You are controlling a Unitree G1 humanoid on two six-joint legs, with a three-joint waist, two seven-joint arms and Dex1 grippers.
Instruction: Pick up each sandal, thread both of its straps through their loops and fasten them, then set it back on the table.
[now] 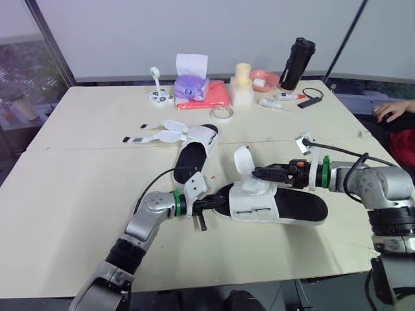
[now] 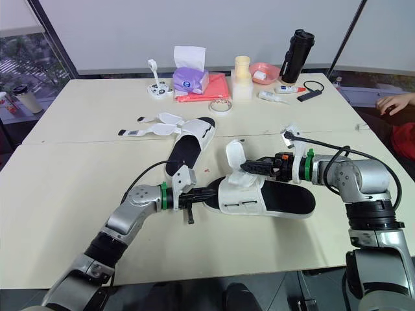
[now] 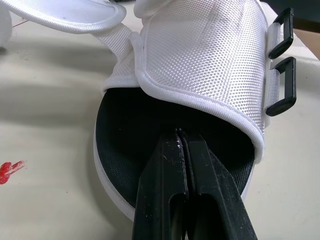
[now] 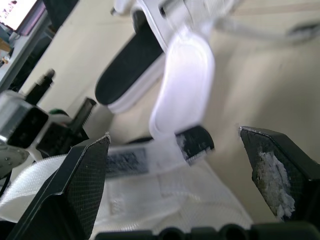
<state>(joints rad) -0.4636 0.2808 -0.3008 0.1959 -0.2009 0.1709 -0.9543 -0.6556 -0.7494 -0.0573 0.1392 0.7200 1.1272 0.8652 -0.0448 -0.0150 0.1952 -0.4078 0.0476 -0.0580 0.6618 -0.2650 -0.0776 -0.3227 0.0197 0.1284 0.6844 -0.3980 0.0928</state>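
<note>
Two sandals, near one under work

On the table, the near sandal lies front-centre, with the far sandal behind it. Left gripper, fingers pressed shut, braces the near one's toe end, likely steadying it; right gripper gapes around the raised strap, grasping nothing.

Left end effector at the toe of the near sandal — right end effector at its raised strap.

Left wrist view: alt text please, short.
The left gripper, fingers shut, has its tips on the black footbed of a sandal, under its white woven upper. Two black loops sit on the upper's side, and a loose white strap reaches out over the beige table.
</note>
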